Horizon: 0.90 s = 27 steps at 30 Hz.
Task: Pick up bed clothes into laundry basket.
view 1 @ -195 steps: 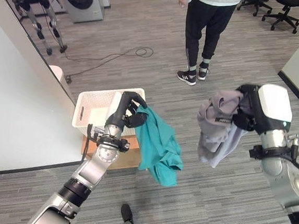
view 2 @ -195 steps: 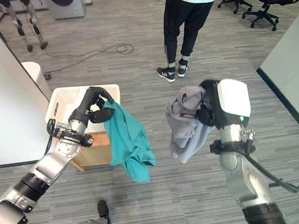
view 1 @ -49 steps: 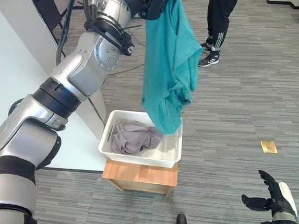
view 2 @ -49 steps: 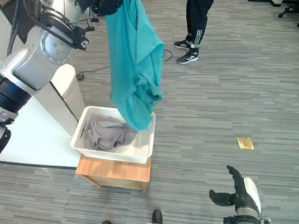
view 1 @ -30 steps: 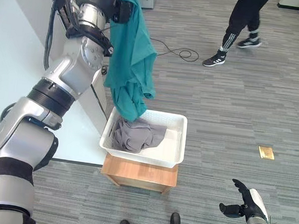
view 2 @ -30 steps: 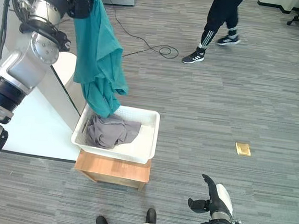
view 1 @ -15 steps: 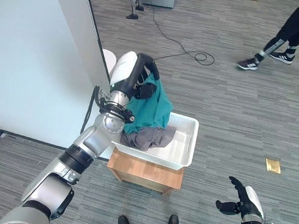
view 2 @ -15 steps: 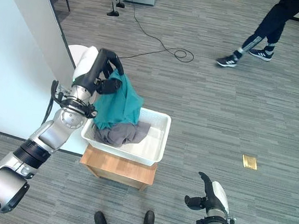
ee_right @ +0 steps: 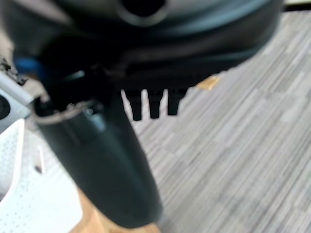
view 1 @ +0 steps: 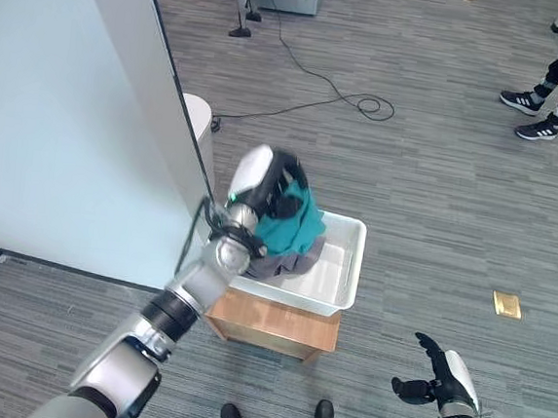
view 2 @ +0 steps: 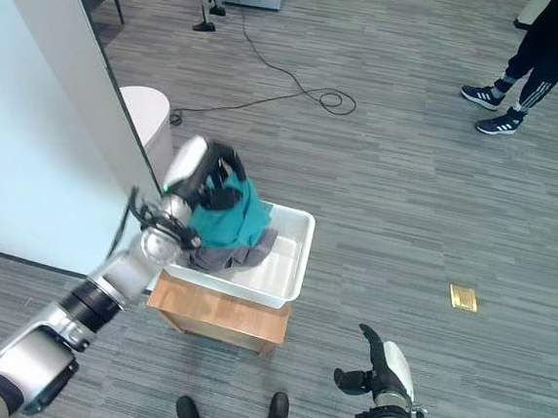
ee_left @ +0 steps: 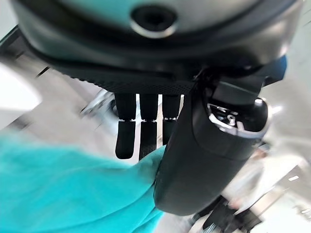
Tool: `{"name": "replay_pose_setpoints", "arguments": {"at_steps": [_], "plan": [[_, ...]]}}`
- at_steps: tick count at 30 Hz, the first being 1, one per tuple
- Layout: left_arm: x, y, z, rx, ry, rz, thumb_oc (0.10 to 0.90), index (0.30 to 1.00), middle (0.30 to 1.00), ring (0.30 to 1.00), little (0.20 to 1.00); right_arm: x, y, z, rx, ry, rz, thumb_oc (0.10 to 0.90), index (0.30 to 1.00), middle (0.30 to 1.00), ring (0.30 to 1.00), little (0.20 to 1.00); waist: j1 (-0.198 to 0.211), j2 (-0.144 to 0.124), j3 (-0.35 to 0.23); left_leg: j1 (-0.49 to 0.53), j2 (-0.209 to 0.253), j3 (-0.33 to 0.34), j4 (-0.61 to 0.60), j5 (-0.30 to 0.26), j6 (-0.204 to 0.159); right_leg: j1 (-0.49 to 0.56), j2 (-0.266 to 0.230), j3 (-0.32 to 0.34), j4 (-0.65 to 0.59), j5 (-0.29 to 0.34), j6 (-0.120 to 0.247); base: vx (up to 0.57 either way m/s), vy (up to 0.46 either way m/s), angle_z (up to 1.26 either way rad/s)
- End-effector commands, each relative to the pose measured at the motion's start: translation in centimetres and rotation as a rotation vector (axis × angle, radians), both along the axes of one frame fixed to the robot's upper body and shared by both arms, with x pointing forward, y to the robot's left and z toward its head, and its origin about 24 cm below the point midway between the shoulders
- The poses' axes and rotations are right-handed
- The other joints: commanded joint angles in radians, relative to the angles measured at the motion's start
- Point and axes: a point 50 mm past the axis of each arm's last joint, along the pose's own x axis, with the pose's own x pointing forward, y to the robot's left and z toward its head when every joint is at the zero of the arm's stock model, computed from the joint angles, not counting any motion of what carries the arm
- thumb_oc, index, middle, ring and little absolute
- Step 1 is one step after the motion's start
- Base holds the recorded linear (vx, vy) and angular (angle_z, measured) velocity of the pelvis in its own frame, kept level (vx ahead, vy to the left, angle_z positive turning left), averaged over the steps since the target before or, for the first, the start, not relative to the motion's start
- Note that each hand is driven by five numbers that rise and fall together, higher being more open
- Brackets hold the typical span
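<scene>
Leftmost, the left hand (view 1: 283, 185) pinches the teal garment (view 1: 292, 232) between thumb and fingers, lowering it onto the grey garment (view 2: 246, 255) beneath, inside the laundry basket (view 1: 344, 273); rightward, the right hand (view 1: 438, 372) hangs relaxed, fingers spread, holding nothing.

A teal cotton garment (view 1: 292, 232) lies over a grey crumpled garment (view 1: 284, 264) in the white plastic laundry basket (view 1: 336, 284), atop a light wooden stand (view 1: 279, 324) on grey striped carpet floor (view 1: 438, 184).
</scene>
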Motion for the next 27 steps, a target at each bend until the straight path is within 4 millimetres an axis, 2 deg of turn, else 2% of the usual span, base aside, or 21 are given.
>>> {"name": "replay_pose_setpoints", "arguments": {"at_steps": [1, 2, 3, 4, 5, 6, 10, 11, 13, 15, 16, 17, 18, 19, 27], "plan": [[0.9, -3.0, 0.1, 0.017, -0.008, -0.050, 0.400, 0.300, 0.300, 0.300, 0.300, 2.9, -0.6, 1.6, -0.055, -0.123, -0.041, 0.800, 0.900, 0.900, 0.900, 0.900, 0.025, -0.018, -0.006, 0.051, 0.033, -0.012, 0.002, -0.120, -0.041, 0.024, -0.064, -0.039, 0.004, -0.036, 0.099, -0.03, 0.009, -0.10], [0.2, -3.8, -2.7, 0.055, 0.101, -0.040, 0.400, 0.300, 0.300, 0.300, 0.300, 3.9, 0.0, 1.2, -0.048, -0.113, -0.036, 0.800, 0.900, 0.900, 0.900, 0.900, 0.028, -0.023, 0.002, 0.045, 0.034, -0.014, 0.002, -0.117, -0.042, 0.015, -0.063, -0.039, 0.005, -0.034, 0.097, -0.03, 0.002, -0.11], [-0.1, -4.1, -3.8, 0.078, 0.142, -0.034, 0.400, 0.300, 0.300, 0.300, 0.300, 4.5, 0.4, 1.0, -0.047, -0.107, -0.029, 0.800, 0.900, 0.900, 0.900, 0.900, 0.030, -0.029, 0.005, 0.042, 0.036, -0.014, 0.002, -0.116, -0.042, 0.010, -0.062, -0.039, 0.005, -0.034, 0.096, -0.03, -0.005, -0.07], [-0.4, -4.2, -4.6, 0.100, 0.170, -0.024, 0.400, 0.300, 0.300, 0.300, 0.300, 4.8, 0.7, 0.8, -0.048, -0.099, -0.026, 0.800, 0.900, 0.900, 0.900, 0.900, 0.033, -0.033, 0.008, 0.039, 0.037, -0.014, 0.002, -0.115, -0.043, 0.007, -0.061, -0.040, 0.005, -0.034, 0.095, 0.00, 0.000, 0.00], [-0.3, -4.2, -4.5, 0.099, 0.169, -0.024, 0.400, 0.300, 0.300, 0.300, 0.300, 4.9, 0.7, 0.8, -0.048, -0.100, -0.026, 0.800, 0.900, 0.900, 0.900, 0.900, 0.033, -0.033, 0.008, 0.038, 0.037, -0.014, 0.002, -0.115, -0.043, 0.006, -0.061, -0.040, 0.005, -0.034, 0.095, -0.03, -0.028, 0.07], [-0.3, -4.3, -4.9, 0.119, 0.176, 0.002, 0.400, 0.300, 0.300, 0.300, 0.300, 5.7, 1.5, 0.7, -0.048, -0.096, -0.006, 0.800, 0.900, 0.900, 0.900, 0.900, 0.037, -0.045, 0.019, 0.024, 0.043, -0.015, 0.002, -0.108, -0.048, -0.008, -0.060, -0.040, 0.004, -0.030, 0.094, -0.05, -0.032, 0.04], [0.4, -4.4, -3.7, 0.131, 0.115, 0.018, 0.400, 0.300, 0.300, 0.300, 0.300, 6.5, 2.2, 0.6, -0.052, -0.095, 0.016, 0.800, 0.900, 0.900, 0.900, 0.900, 0.042, -0.057, 0.031, -0.002, 0.049, -0.009, 0.002, -0.097, -0.051, -0.035, -0.058, -0.036, 0.004, -0.022, 0.094, -0.05, -0.021, -0.01], [0.9, -4.5, -2.4, 0.113, 0.057, 0.023, 0.400, 0.300, 0.300, 0.300, 0.300, 6.9, 2.7, 0.8, -0.049, -0.109, 0.025, 0.800, 0.900, 0.900, 0.900, 0.900, 0.044, -0.063, 0.037, -0.018, 0.053, -0.004, 0.002, -0.092, -0.052, -0.054, -0.058, -0.032, 0.004, -0.016, 0.094, -0.07, -0.010, -0.05], [1.4, -4.7, -0.9, 0.098, -0.004, 0.020, 0.400, 0.300, 0.300, 0.300, 0.300, 7.1, 3.0, 1.0, -0.045, -0.124, 0.035, 0.800, 0.900, 0.900, 0.900, 0.900, 0.046, -0.065, 0.044, -0.031, 0.055, 0.000, 0.002, -0.086, -0.054, -0.069, -0.058, -0.031, 0.004, -0.013, 0.094, -0.05, -0.006, -0.10], [1.6, -4.8, -0.3, 0.088, -0.027, 0.017, 0.400, 0.300, 0.300, 0.300, 0.300, 7.1, 3.1, 0.9, -0.046, -0.127, 0.039, 0.800, 0.900, 0.900, 0.900, 0.900, 0.047, -0.066, 0.045, -0.037, 0.056, 0.002, 0.002, -0.084, -0.055, -0.076, -0.059, -0.030, 0.004, -0.011, 0.094, -0.01, -0.002, -0.04], [1.7, -5.2, 0.7, 0.074, -0.071, 0.000, 0.722, 0.782, 0.782, 0.782, 0.782, 7.0, 3.2, 1.0, -0.042, -0.132, 0.043, 0.800, 0.900, 0.900, 0.900, 0.900, 0.047, -0.065, 0.048, -0.043, 0.057, 0.005, 0.002, -0.082, -0.056, -0.082, -0.061, -0.030, 0.004, -0.008, 0.094, 0.00, 0.000, 0.00], [1.8, -5.4, 1.5, 0.064, -0.101, -0.009, 0.800, 0.900, 0.900, 0.900, 0.900, 7.0, 3.3, 1.0, -0.042, -0.137, 0.046, 0.800, 0.900, 0.900, 0.900, 0.900, 0.047, -0.064, 0.050, -0.045, 0.057, 0.006, 0.002, -0.081, -0.056, -0.085, -0.062, -0.031, 0.004, -0.008, 0.094, 0.00, 0.000, 0.00], [1.8, -5.4, 1.5, 0.064, -0.101, -0.009, 0.800, 0.900, 0.900, 0.900, 0.900, 7.0, 3.3, 1.0, -0.042, -0.137, 0.046, 0.800, 0.900, 0.900, 0.900, 0.900, 0.047, -0.064, 0.050, -0.045, 0.057, 0.006, 0.002, -0.081, -0.056, -0.085, -0.062, -0.031, 0.004, -0.008, 0.094, 0.00, 0.000, 0.00], [2.1, -5.7, 2.9, 0.053, -0.152, -0.012, 0.800, 0.900, 0.900, 0.900, 0.900, 7.0, 3.1, 1.3, -0.044, -0.150, 0.049, 0.800, 0.900, 0.900, 0.900, 0.900, 0.044, -0.064, 0.053, -0.048, 0.058, 0.006, 0.002, -0.079, -0.058, -0.087, -0.062, -0.032, 0.004, -0.008, 0.094, 0.00, 0.000, 0.00], [2.4, -6.1, 4.6, 0.033, -0.216, -0.018, 0.800, 0.900, 0.900, 0.900, 0.900, 6.6, 3.3, 1.4, -0.026, -0.167, 0.065, 0.800, 0.900, 0.900, 0.900, 0.900, 0.025, -0.055, 0.042, -0.048, 0.060, 0.017, 0.002, -0.079, -0.062, -0.098, -0.063, -0.025, 0.004, -0.008, 0.093, 0.01, -0.021, -0.02]]}}
